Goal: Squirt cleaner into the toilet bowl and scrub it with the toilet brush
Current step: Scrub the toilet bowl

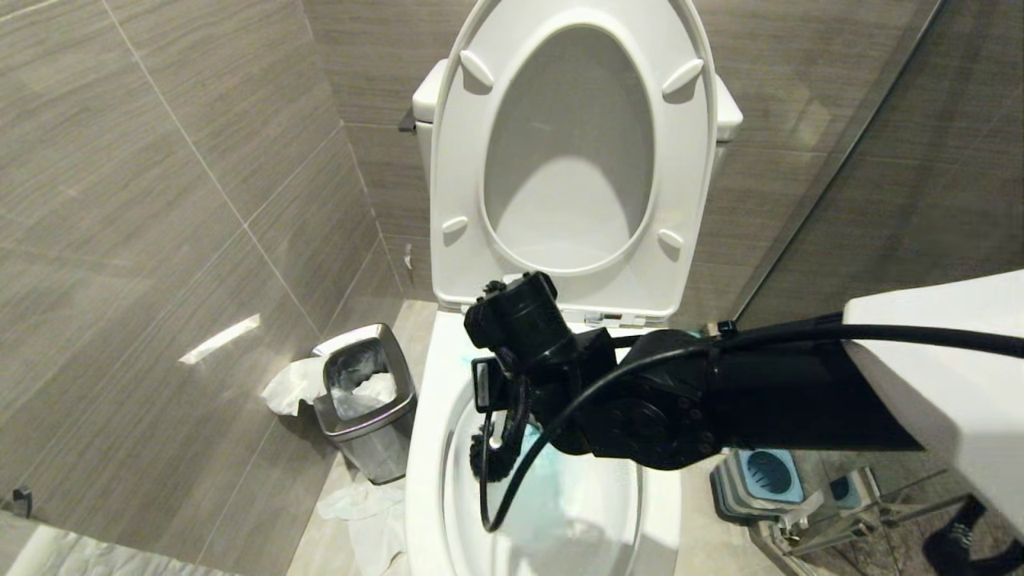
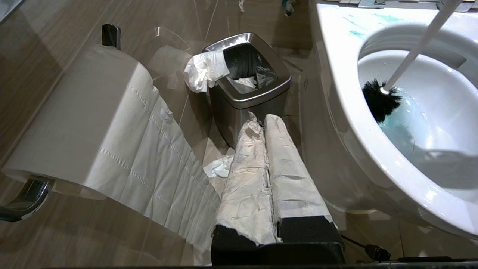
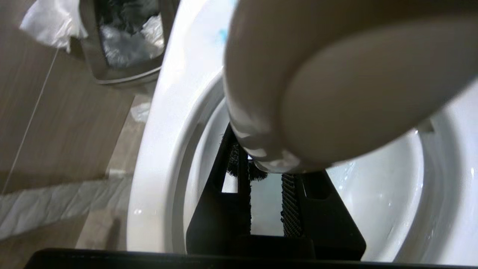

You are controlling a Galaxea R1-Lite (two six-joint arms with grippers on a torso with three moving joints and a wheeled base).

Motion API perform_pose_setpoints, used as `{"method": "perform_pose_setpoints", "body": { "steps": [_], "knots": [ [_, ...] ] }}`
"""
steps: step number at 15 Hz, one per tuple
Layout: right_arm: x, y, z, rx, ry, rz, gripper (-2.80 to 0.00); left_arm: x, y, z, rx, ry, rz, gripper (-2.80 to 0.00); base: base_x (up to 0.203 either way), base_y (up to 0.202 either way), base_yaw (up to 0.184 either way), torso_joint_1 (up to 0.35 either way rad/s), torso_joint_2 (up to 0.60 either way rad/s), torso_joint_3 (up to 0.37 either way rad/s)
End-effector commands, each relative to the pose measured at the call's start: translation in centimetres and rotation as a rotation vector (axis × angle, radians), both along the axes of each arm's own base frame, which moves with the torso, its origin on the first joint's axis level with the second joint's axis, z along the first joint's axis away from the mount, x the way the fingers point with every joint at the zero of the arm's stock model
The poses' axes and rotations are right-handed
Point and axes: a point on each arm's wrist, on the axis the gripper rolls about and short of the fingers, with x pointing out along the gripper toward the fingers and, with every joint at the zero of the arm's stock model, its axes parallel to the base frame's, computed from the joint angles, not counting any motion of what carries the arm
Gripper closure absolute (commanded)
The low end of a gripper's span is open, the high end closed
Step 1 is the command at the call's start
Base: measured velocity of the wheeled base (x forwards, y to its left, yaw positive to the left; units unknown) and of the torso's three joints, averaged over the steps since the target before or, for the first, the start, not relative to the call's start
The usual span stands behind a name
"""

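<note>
In the head view, centre frame, our right gripper clamped the toilet brush, bristles low against the toilet bowl wall for scrubbing.

Left wrist view: our left gripper was closed, empty.

Right wrist view: handle filled upper frame.

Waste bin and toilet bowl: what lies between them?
Only a narrow strip of floor between the waste bin and toilet bowl; the left wrist view shows it.
</note>
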Motion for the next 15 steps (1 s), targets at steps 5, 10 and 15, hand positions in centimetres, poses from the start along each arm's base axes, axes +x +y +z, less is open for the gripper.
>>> {"method": "perform_pose_setpoints", "body": {
  "steps": [5, 10, 15],
  "knots": [
    [6.0, -2.5, 0.4, -0.022, -0.029, -0.125, 0.00, 0.0, 0.0, 0.0, 0.000, 0.002, 0.001, 0.00, 0.000, 0.000, 0.000, 0.000, 0.00, 0.000],
    [6.6, -5.8, 2.5, -0.036, -0.044, -0.176, 0.00, 0.0, 0.0, 0.0, 0.000, 0.002, 0.001, 0.00, 0.000, 0.000, 0.000, 0.000, 0.00, 0.000],
    [2.7, -8.8, 2.2, -0.087, 0.035, -0.167, 0.00, 0.0, 0.0, 0.0, 0.000, 0.002, 0.001, 0.00, 0.000, 0.000, 0.000, 0.000, 0.00, 0.000]
  ]
}}
